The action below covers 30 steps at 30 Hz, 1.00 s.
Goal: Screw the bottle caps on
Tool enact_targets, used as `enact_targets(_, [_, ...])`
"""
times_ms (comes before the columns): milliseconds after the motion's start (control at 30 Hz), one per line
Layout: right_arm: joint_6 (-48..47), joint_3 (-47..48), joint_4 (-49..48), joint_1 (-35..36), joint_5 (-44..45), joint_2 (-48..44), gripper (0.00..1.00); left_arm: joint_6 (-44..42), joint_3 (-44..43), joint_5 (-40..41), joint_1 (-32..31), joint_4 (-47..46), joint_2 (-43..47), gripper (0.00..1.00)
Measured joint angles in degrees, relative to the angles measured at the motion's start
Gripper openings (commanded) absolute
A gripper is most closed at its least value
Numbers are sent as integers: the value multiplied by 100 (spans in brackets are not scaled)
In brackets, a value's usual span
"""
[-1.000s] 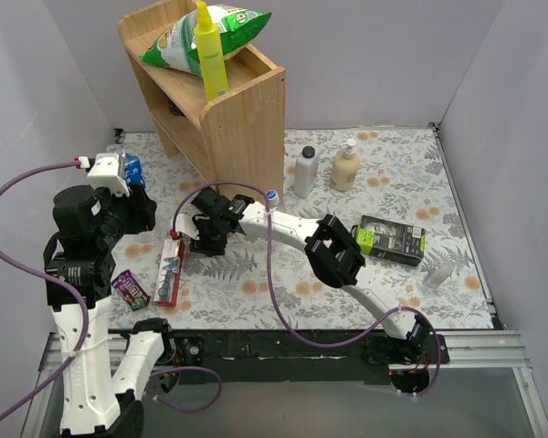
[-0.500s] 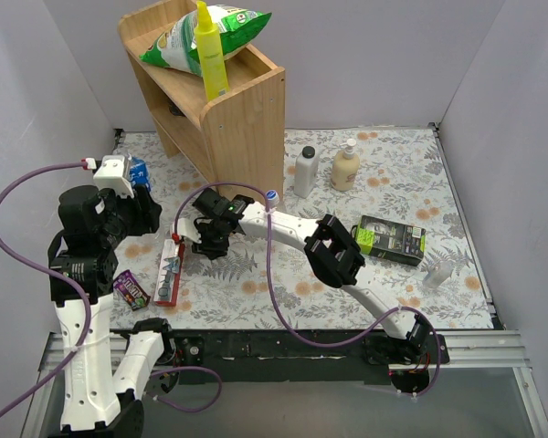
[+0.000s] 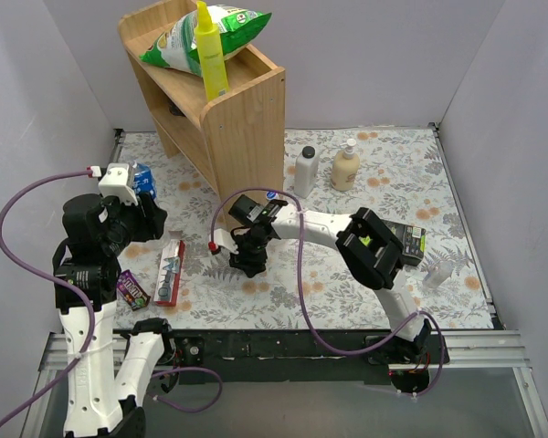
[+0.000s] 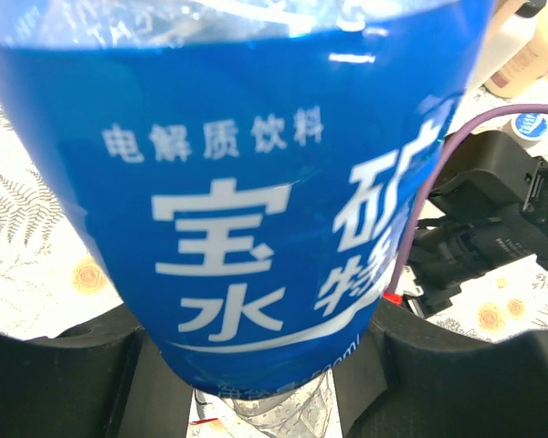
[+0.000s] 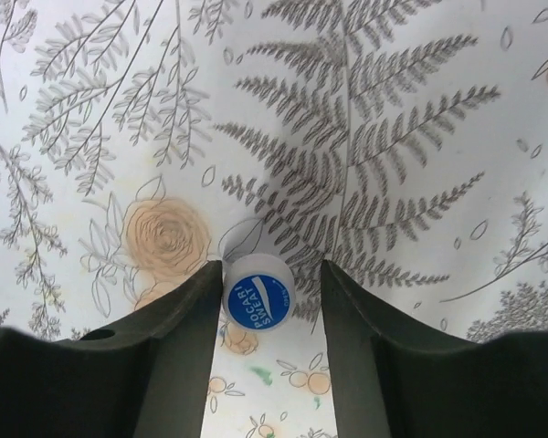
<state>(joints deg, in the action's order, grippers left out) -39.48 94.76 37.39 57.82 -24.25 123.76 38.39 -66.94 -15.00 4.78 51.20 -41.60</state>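
1. The left gripper (image 4: 256, 351) is clamped on the clear plastic bottle with a blue label (image 4: 247, 182), held up at the left of the floral-patterned table (image 3: 411, 173).
2. The right gripper (image 5: 270, 274) points down — fingers partly apart, straddling the small round blue-topped plastic cap (image 5: 259, 294) lying on that table.

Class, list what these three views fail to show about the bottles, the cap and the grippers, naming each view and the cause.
- Top view: the blue cap is hidden under the right gripper.
- Left wrist view: the blue-label bottle fills the picture; its mouth falls outside the frame.
- Top view: the plain bottle is too small to tell whether its mouth is open.
- Right wrist view: neither bottle is in frame.
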Motion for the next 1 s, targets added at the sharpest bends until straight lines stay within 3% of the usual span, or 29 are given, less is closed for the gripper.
enact_targets(100, [-105, -369, -114, -72, -44, -234, 58, 0, 11, -68, 4, -4, 48, 0])
enact_targets(167, [-203, -407, -131, -70, -87, -256, 66, -2, 13, -103, 4, -2, 79, 0])
enact_targets(400, [-721, -424, -103, -55, -247, -258, 71, -2, 15, -227, 4, 0, 122, 0])
enact_targets(700, [-1473, -841, 13, -44, -280, -544, 63, -2, 92, -350, 4, 4, 127, 0])
enact_targets(1000, [-1596, -841, -4, -44, -227, -544, 59, -2, 101, -415, 4, 2, 129, 0])
